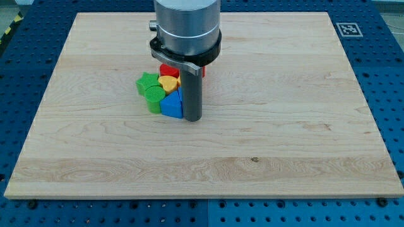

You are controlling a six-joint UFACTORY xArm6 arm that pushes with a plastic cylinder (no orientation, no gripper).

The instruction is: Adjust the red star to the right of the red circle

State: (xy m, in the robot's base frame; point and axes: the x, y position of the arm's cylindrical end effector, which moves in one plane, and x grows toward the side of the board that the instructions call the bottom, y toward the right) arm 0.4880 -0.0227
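My tip [192, 118] rests on the wooden board [284, 126], touching the right side of a blue triangle [171, 104]. Blocks are bunched just left of the rod. A red block [167, 69] shows at the top of the bunch, partly hidden by the arm; I cannot tell if it is the star or the circle. A sliver of another red block [204, 72] shows right of the rod. A yellow heart [168, 83] lies below the red one. A green star [147, 82] and a green block [153, 98] sit at the left.
The arm's large grey body [187, 28] hangs over the top middle of the board and hides what lies behind it. A blue perforated table [385, 75] surrounds the board.
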